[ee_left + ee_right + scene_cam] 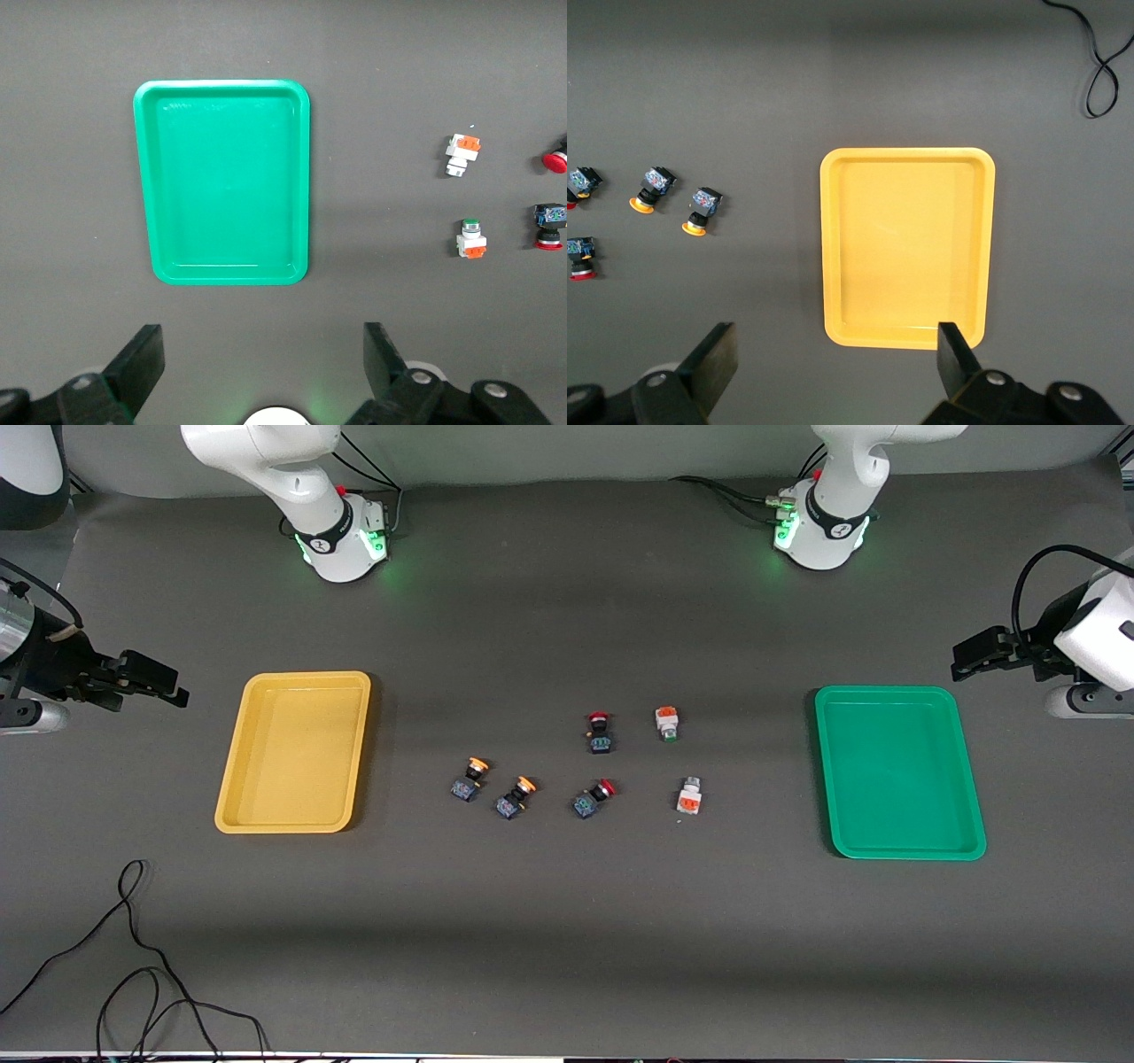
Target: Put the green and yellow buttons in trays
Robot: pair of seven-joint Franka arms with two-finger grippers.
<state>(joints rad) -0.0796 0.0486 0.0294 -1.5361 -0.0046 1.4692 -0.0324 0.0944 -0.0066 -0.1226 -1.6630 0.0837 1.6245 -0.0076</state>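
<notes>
dark grey table mat, both trays empty, six buttons loose in the middle, nothing sorted yet.

yellow tray (293, 753) lies at the right arm's end, green tray (899, 771) at the left arm's end. right gripper (158, 684), jaws released and holding nothing, hangs off the yellow tray's 9 o'clock in the front view; left gripper (974, 657), likewise released, hangs just off the green tray's 1 o'clock. two yellow buttons (469, 779) lie tilted, caps toward 1 o'clock, closer to the right arm. two green buttons (667, 724) lie near upright along 12–6, closer to the left arm; two red buttons (600, 732) lie between them.
</notes>
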